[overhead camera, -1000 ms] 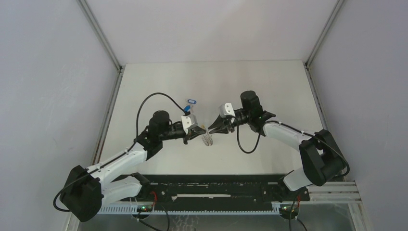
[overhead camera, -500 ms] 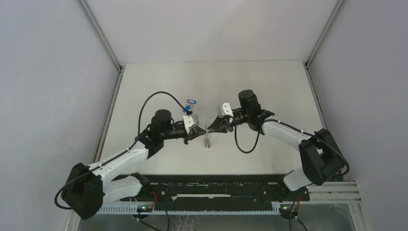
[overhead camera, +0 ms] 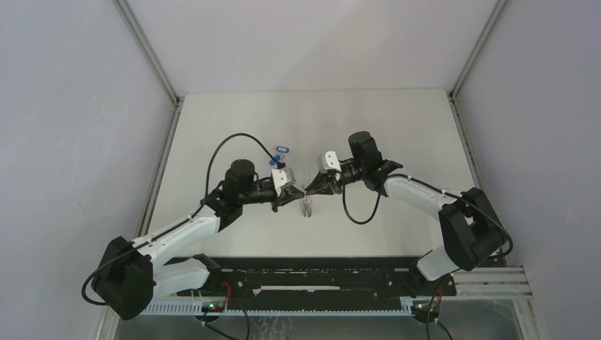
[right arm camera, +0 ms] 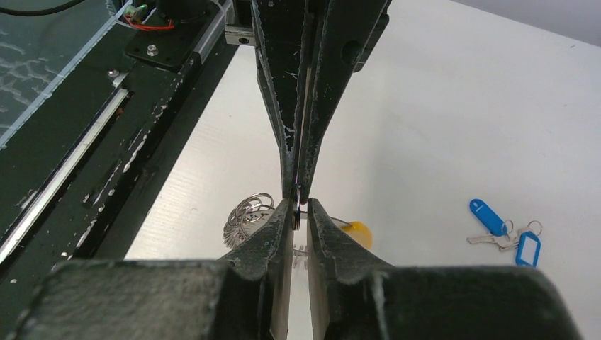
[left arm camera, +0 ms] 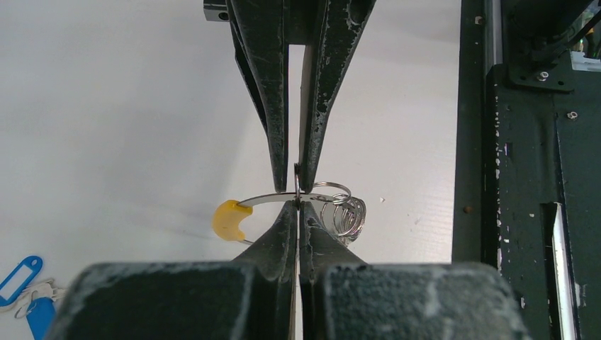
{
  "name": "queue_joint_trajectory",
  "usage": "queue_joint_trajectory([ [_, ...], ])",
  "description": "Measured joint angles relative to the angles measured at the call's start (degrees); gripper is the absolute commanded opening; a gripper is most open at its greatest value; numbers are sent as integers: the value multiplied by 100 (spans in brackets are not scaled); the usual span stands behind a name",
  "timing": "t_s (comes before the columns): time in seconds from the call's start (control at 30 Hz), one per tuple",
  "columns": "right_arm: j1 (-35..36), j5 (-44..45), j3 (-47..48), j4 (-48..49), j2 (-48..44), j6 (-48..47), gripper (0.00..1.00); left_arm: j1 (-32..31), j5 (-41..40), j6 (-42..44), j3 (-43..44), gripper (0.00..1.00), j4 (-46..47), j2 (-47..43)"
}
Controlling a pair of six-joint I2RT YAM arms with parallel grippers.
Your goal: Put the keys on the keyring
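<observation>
Hands meet tip to tip above the white tabletop [overhead camera: 397, 134]: left hand [overhead camera: 298, 193] pinches a small ring strung on the large silvery wire keyring with a yellow arc [left arm camera: 231, 219], and right hand is still closing on that small ring. Two small silver keys with blue plastic tags [right arm camera: 506, 236] lie apart on the tabletop, just beyond the left hand. Ring-holding step, it seems; next, one hand would probably have to let go and fetch a key.

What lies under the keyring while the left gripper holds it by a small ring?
Only bare table shows under the keyring; a cluster of small rings is strung on it. The keys lie apart. The stretch of small ring pinched by the left gripper is hidden.
</observation>
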Motion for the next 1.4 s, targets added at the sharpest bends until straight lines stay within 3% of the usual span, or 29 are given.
queue_joint_trajectory([
  [0.3, 35, 90, 26, -236, 20, -138, 0, -15, -15, 37, 33, 1, -98, 28],
  [0.57, 31, 212, 59, -625, 13, -422, 0, -26, -94, 101, 33, 34, -153, -2],
  [0.8, -59, 671, 59, -1279, -393, -750, 0, 87, -525, 74, 33, 47, -179, -221],
  [1.1, -11, 1421, -61, -1414, -883, -732, 0, 522, -1591, -494, 48, 54, -103, -101],
  [1.4, 129, 2028, -1003, -870, -1572, -404, 0, 966, -2861, -1488, 1137, 54, -557, 1145],
])
